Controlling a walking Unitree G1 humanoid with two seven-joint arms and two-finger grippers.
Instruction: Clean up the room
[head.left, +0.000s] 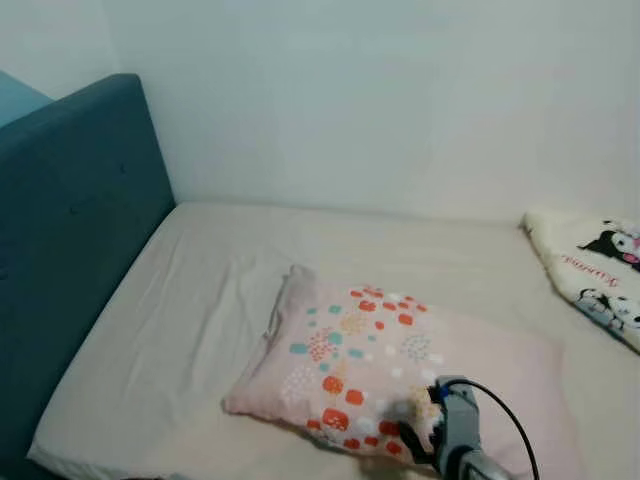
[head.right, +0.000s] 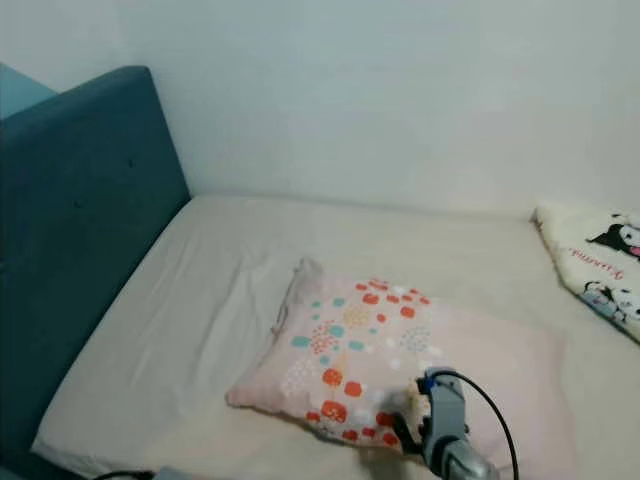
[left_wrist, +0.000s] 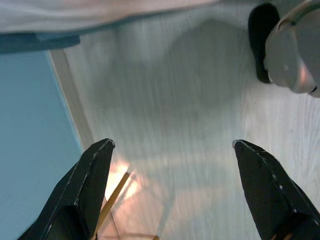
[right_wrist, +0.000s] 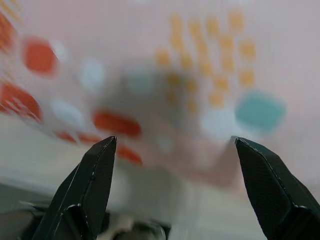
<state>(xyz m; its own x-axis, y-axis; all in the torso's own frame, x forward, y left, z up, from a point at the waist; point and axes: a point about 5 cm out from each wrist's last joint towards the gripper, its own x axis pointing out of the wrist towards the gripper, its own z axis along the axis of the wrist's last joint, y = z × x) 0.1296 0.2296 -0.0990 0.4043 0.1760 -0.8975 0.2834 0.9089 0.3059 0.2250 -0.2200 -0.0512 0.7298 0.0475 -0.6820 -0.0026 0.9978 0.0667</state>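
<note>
Head views: the pillow (head.left: 360, 365) lies skewed near the bed's (head.left: 180, 300) front edge, a cartoon blanket (head.left: 595, 265) bunched at its right edge, so tidying looks barely begun. Right wrist: right gripper (right_wrist: 172, 150) spread open just over the pillow. Left wrist: left gripper (left_wrist: 172, 150) open, moving over floor (left_wrist: 190, 100).

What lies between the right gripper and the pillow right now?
Nothing. In the right wrist view the open right gripper hangs just over the pillow, its patterned cover right behind the fingers; the eye views place it at the pillow's near edge.
</note>
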